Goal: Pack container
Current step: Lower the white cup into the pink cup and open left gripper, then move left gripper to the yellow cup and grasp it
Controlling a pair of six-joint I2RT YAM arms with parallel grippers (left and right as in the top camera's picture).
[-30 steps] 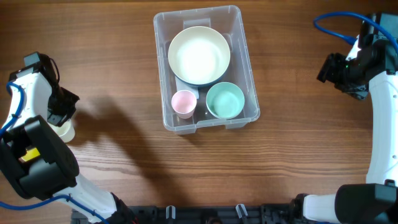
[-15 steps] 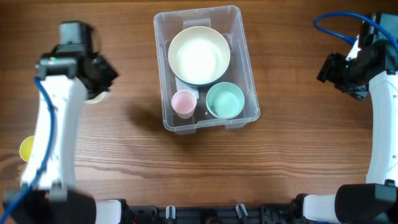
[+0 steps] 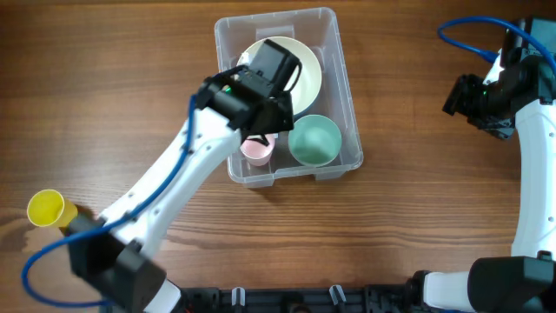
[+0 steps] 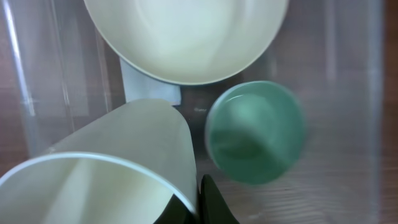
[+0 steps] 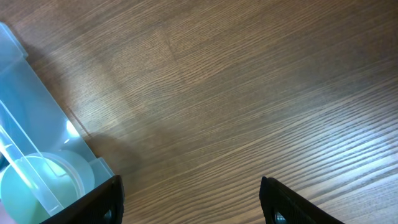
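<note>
Container holds two bowls, one pink cup; left gripper clamps one cream cup (right gripper gapes empty).

Overhead: fixed above, looking straight down on the wooden table. Far view; the whole container and both arms are in frame.

Left wrist: sits over the container, facing down into it, very near. Cream cup fills lower left; cream bowl cut by the top edge; green bowl blurred.

Right wrist: off to the container's side, tilted down across bare tabletop. Right gripper tips at the bottom edge, container corner lower left.

Shared: green bowl in all three views; cream bowl in overhead and left wrist only.
</note>
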